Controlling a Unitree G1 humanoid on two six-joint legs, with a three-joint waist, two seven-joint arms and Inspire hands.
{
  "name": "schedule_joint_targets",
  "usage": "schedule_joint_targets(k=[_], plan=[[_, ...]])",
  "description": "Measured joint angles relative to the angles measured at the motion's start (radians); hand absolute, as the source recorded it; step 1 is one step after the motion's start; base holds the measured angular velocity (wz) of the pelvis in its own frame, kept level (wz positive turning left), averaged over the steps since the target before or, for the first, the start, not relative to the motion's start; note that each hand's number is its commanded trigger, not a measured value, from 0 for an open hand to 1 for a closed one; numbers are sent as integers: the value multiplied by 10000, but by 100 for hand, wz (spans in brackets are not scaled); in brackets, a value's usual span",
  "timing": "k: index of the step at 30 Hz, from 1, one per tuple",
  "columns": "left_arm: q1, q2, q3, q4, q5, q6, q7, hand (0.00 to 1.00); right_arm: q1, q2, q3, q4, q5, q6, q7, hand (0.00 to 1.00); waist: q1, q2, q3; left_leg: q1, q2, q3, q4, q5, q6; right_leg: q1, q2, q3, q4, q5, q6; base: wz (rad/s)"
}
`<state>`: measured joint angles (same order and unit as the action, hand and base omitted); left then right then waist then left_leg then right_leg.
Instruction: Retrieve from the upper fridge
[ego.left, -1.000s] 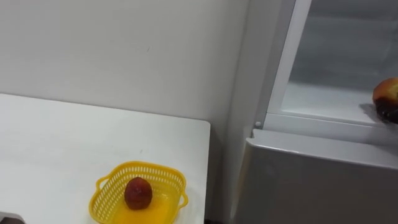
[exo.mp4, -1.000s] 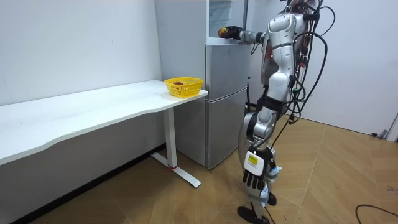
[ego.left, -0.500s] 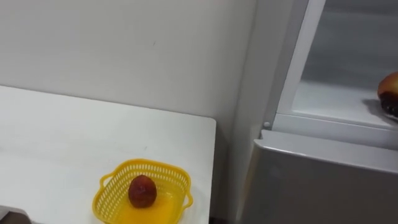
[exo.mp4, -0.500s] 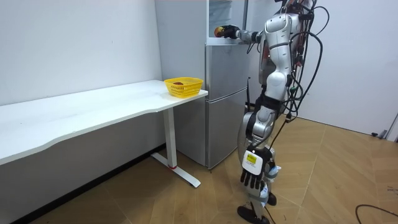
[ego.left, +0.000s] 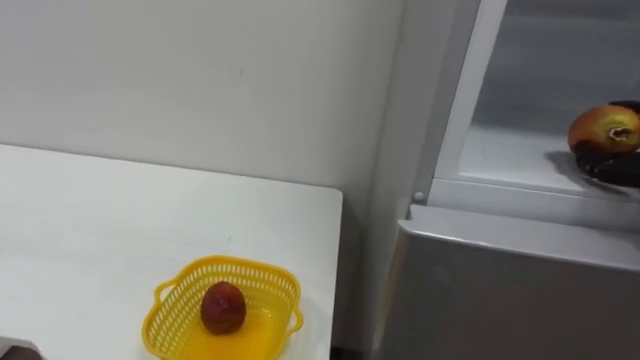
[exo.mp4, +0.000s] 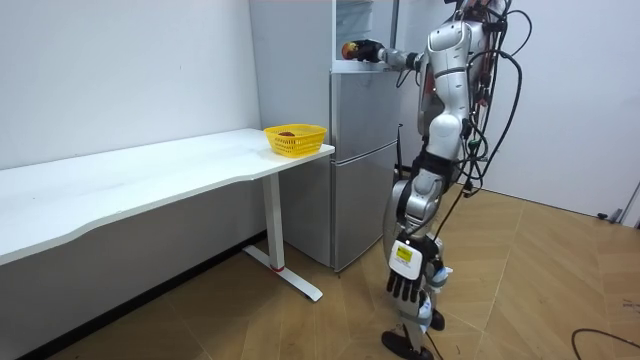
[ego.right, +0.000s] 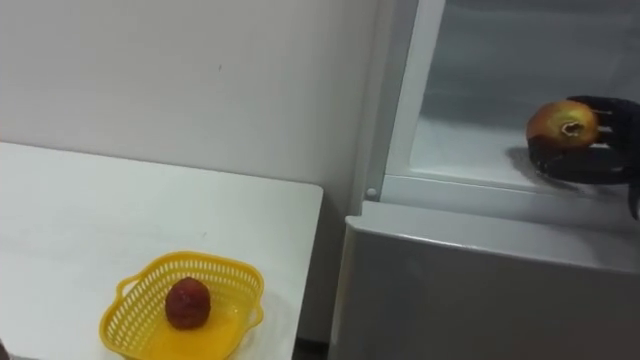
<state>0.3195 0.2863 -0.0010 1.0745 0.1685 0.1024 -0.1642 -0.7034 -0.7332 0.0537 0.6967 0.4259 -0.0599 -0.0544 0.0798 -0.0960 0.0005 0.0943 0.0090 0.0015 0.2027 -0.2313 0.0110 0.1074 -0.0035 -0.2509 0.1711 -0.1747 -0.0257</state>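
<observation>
my right hand (ego.right: 592, 166) at right edge, curled round a reddish-yellow fruit (ego.right: 562, 123) over the upper fridge (ego.right: 470, 189) sill, yellow basket (ego.right: 216, 266) with dark fruit (ego.right: 187, 303) lower left, my left hand (exo.mp4: 405, 287) hanging slack-fingered

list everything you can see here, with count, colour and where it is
fridge: 1, grey, right of the table, upper compartment open
table: 1, white, against the wall
basket: 1, yellow, on the table's end nearest the fridge
basket fruit: 1, dark red, inside the basket
held fruit: 1, yellow and red, at the front of the open upper compartment
floor: wood, brown, under the table and fridge
right hand: dark, curled round the held fruit
left hand: dark, hanging low at the robot's side, fingers relaxed
</observation>
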Motion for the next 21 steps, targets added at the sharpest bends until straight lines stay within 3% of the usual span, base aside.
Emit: schedule_joint_targets(k=[7,12,21], plan=[[-18,-48,-5,1,-206,-112,309,0,972,420,-17,-2356,-299,184,42,100,-125,109,-42,78,-26,-62,5,3,4,103,-63,8,-19,0,1,2],[-11,-101,3,-9,-206,-236,464,0,1336,818,-38,-3873,-376,180,27,100,-216,172,-26,39,-34,-52,32,5,6,89,-82,14,-17,-1,2,1],[30,-325,227,-165,-207,-421,301,0,1483,848,-390,-6228,-1074,181,-498,100,-258,228,-31,8,-35,-42,33,7,12,42,-84,-26,12,-1,2,0]])
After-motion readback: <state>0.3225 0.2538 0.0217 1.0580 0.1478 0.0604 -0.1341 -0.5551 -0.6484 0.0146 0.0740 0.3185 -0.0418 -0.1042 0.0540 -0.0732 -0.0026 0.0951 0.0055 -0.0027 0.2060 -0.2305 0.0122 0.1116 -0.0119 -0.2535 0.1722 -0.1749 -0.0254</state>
